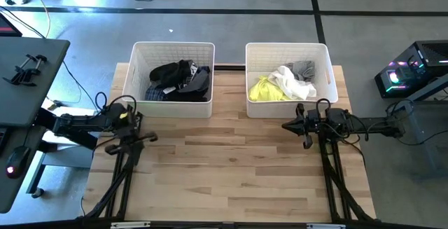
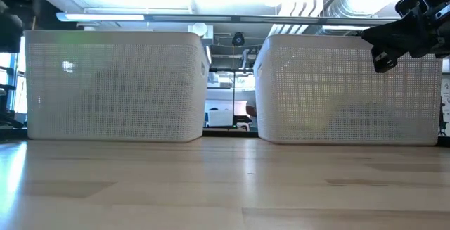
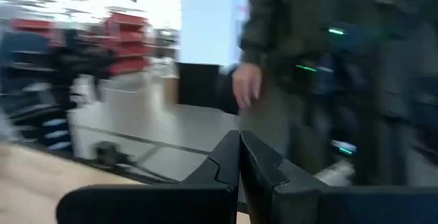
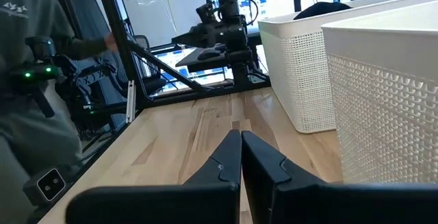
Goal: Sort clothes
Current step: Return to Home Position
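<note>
Dark clothes (image 1: 178, 80), black and blue plaid, lie in the left white bin (image 1: 137, 75). Neon yellow (image 1: 264, 90), white (image 1: 290, 82) and grey (image 1: 304, 68) clothes lie in the right white bin (image 1: 329, 71). My left gripper (image 1: 143, 132) is shut and empty above the table in front of the left bin. Its fingers (image 3: 239, 166) are closed together. My right gripper (image 1: 285, 125) is shut and empty in front of the right bin, pointing toward the table's left. It also shows in its wrist view (image 4: 241, 157) and in the low view (image 2: 373, 43).
The two bins stand side by side at the table's far edge, with bare wooden table (image 1: 231, 173) in front of them. A person (image 3: 274, 80) stands off the table, also showing in the right wrist view (image 4: 27, 80). A desk (image 1: 21, 82) stands beyond the table's left edge.
</note>
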Tool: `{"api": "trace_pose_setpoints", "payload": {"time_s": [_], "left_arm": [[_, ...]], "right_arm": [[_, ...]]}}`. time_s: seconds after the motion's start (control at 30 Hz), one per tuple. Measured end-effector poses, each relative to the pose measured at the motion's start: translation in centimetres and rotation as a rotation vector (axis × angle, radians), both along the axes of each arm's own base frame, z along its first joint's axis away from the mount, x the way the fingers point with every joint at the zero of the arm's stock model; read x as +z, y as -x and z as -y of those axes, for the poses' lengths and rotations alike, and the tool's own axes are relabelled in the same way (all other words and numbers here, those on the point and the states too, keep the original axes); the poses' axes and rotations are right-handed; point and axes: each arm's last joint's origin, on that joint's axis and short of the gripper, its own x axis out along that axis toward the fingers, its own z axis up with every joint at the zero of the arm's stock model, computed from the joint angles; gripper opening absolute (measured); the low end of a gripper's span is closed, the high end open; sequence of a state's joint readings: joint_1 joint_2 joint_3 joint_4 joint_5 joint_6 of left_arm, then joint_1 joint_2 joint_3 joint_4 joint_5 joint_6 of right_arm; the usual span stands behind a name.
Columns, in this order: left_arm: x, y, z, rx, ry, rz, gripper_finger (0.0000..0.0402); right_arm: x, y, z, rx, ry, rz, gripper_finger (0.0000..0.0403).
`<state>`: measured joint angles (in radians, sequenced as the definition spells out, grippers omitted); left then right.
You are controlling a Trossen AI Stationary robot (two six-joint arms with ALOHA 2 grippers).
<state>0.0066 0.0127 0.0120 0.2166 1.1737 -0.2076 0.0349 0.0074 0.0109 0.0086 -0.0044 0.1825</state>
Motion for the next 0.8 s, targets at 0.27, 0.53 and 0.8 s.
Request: {"api": "trace_pose_setpoints", "payload": {"time_s": [0.27, 0.53, 0.8], "left_arm": [[0.0, 0.3, 0.0, -0.078, -0.02, 0.012, 0.0], [1.0, 0.3, -0.3, 0.027, -0.039, 0.205, 0.0], [1.3, -0.4, -0.9, 0.32, 0.109, 0.084, 0.0005]], "right_arm": [[0.0, 0.0, 0.0, 0.0, 0.0, 0.0, 0.0], [0.0, 0.0, 0.0, 0.0, 0.0, 0.0, 0.0], [0.0, 0.0, 0.0, 0.0, 0.0, 0.0, 0.0]]}}
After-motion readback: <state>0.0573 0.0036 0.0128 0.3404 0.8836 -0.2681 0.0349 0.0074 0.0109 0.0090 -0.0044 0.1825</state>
